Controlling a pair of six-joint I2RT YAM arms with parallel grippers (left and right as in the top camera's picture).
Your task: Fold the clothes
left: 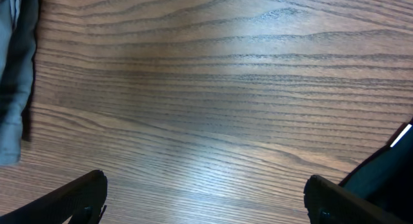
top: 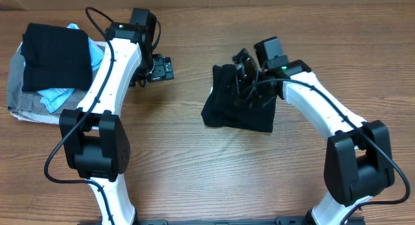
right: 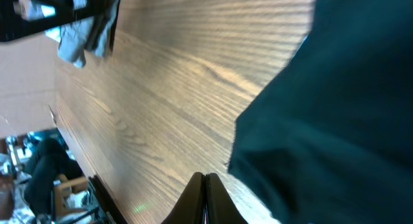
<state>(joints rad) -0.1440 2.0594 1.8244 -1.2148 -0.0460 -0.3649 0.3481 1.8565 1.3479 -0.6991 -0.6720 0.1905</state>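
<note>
Black T-shirt (top: 227, 111) lies crumpled in a heap right of table (top: 194, 160) centre, partly under the right arm's wrist. Right gripper (right: 205, 188) has its fingers pressed together over the heap (no fabric seen between them). Left gripper (left: 205, 201) is wide open over bare wood, near the stack of folded garments (top: 55, 56) at the far-left corner.

Left arm (top: 110, 69) and right arm (top: 318, 105) are showing white link shells and bulky black joint housings. Black cables (top: 65, 137) are looping alongside each. Green lights (top: 120, 25) are glowing near both wrists. Left gripper (left: 206, 201) is looking black.
</note>
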